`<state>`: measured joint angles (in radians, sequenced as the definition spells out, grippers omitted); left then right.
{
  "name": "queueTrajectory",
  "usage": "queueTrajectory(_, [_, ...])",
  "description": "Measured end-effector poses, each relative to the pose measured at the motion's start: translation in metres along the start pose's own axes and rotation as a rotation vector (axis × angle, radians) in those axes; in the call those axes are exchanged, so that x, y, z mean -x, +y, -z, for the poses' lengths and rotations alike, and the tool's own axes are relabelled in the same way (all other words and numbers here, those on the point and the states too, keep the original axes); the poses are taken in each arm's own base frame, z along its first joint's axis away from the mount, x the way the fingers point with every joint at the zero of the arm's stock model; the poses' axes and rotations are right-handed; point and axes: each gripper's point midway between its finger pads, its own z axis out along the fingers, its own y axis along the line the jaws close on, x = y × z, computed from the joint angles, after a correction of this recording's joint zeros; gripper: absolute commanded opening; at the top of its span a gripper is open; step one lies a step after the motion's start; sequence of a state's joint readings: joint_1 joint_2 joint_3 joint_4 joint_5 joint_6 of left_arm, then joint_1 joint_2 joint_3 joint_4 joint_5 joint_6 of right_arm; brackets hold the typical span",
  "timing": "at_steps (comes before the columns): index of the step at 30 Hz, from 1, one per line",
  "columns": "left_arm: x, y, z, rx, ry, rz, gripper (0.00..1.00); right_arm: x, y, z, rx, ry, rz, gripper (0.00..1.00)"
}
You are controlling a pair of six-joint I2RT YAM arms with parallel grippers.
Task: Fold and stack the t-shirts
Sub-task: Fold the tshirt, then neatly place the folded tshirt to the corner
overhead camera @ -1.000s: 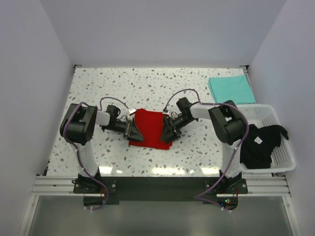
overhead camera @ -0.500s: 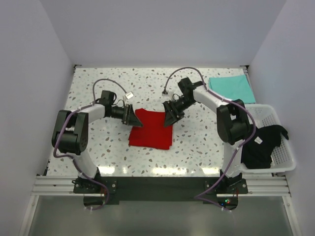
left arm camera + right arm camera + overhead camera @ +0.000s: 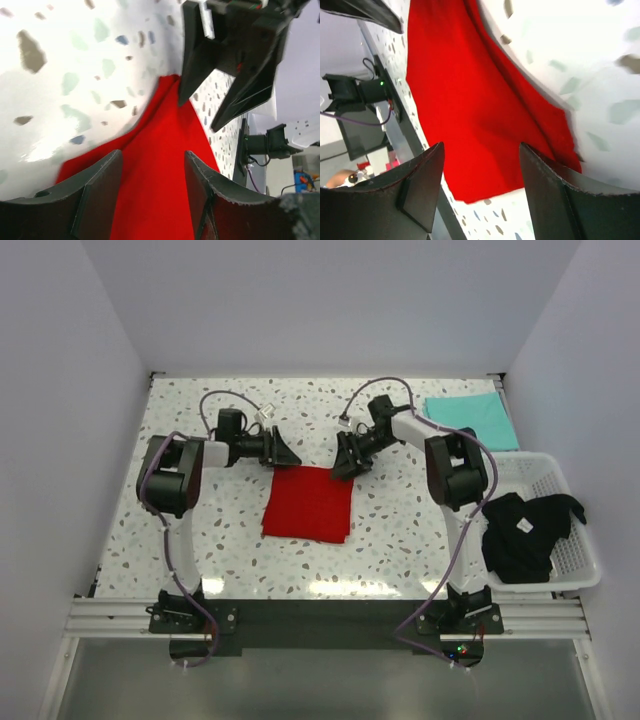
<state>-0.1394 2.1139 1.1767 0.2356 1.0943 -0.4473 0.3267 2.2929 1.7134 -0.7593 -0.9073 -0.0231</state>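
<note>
Red t-shirt (image 3: 308, 503), folded into a tidy square, lying flat at the centre of the speckled tabletop (image 3: 200, 400). My left tool (image 3: 283, 452) sits at the square's 11 o'clock corner and my right tool (image 3: 345, 458) at its 1 o'clock corner. Both have their fingers apart and hold nothing. Each wrist view shows red cloth lying loose beyond the spread fingers.

A mint-teal t-shirt (image 3: 470, 421), also folded, lies at 2 o'clock on the tabletop. A black t-shirt (image 3: 525, 535) is crumpled in a white basket (image 3: 575, 570) at 4 o'clock.

I judge the red fold finished and stacking to be the step in hand. That calls for pinching the red square by one edge with both tools, lifting evenly so the layers hold together, and laying it squarely on the teal one.
</note>
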Motion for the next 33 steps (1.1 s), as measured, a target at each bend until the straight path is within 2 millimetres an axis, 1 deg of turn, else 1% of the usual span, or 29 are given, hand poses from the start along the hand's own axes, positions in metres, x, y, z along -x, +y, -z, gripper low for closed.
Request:
queueTrajectory(3, [-0.004, 0.018, 0.001, 0.024, -0.007, 0.054, 0.57, 0.012, -0.007, 0.008, 0.009, -0.031, -0.022, 0.65])
queueTrajectory(5, [0.003, 0.022, 0.007, 0.029, -0.027, 0.059, 0.57, 0.023, -0.013, 0.013, -0.007, -0.056, -0.009, 0.65])
queueTrajectory(7, [0.016, 0.028, 0.014, 0.046, -0.06, 0.045, 0.56, 0.03, -0.018, 0.017, -0.023, -0.076, 0.0, 0.65])
queueTrajectory(10, [0.044, 0.037, 0.032, 0.082, -0.121, 0.006, 0.57, 0.036, -0.021, 0.022, -0.043, -0.093, 0.001, 0.67])
queueTrajectory(12, [0.063, 0.04, 0.044, 0.113, -0.155, -0.045, 0.57, 0.037, -0.02, 0.024, -0.046, -0.099, -0.006, 0.68])
queueTrajectory(13, [0.07, 0.04, 0.05, 0.134, -0.167, -0.075, 0.57, 0.038, -0.019, 0.025, -0.052, -0.102, -0.011, 0.71])
queueTrajectory(15, [0.076, 0.03, 0.059, 0.169, -0.171, -0.134, 0.57, 0.039, -0.014, 0.033, -0.081, -0.121, -0.01, 0.72])
queueTrajectory(16, [0.078, 0.02, 0.062, 0.186, -0.165, -0.185, 0.57, 0.038, -0.009, 0.039, -0.101, -0.136, -0.005, 0.72])
queueTrajectory(18, [0.081, -0.01, 0.064, 0.231, -0.154, -0.332, 0.58, 0.034, 0.008, 0.057, -0.137, -0.168, 0.005, 0.74])
queueTrajectory(19, [0.079, -0.029, 0.062, 0.255, -0.143, -0.428, 0.58, 0.033, 0.018, 0.068, -0.161, -0.195, 0.02, 0.74])
queueTrajectory(21, [0.065, -0.078, 0.051, 0.274, -0.119, -0.638, 0.54, 0.03, 0.042, 0.092, -0.2, -0.262, 0.049, 0.75])
queueTrajectory(23, [0.035, -0.128, 0.03, 0.266, -0.09, -0.861, 0.52, 0.027, 0.061, 0.115, -0.241, -0.338, 0.069, 0.75])
queueTrajectory(25, [-0.011, -0.164, 0.009, 0.23, -0.031, -1.036, 0.52, 0.021, 0.071, 0.131, -0.28, -0.401, 0.055, 0.76])
queueTrajectory(26, [-0.035, -0.173, -0.001, 0.212, 0.008, -1.104, 0.52, 0.017, 0.071, 0.135, -0.3, -0.419, 0.033, 0.76])
queueTrajectory(28, [-0.075, -0.172, -0.017, 0.22, 0.099, -1.212, 0.53, 0.007, 0.063, 0.136, -0.335, -0.428, -0.034, 0.77])
queueTrajectory(30, [-0.111, -0.158, -0.027, 0.241, 0.205, -1.301, 0.53, -0.005, 0.047, 0.128, -0.371, -0.41, -0.111, 0.77])
queueTrajectory(31, [-0.127, -0.151, -0.031, 0.251, 0.256, -1.346, 0.53, -0.013, 0.038, 0.124, -0.389, -0.396, -0.148, 0.77])
queueTrajectory(33, [-0.149, -0.14, -0.037, 0.269, 0.336, -1.424, 0.52, -0.028, 0.024, 0.117, -0.419, -0.37, -0.209, 0.78])
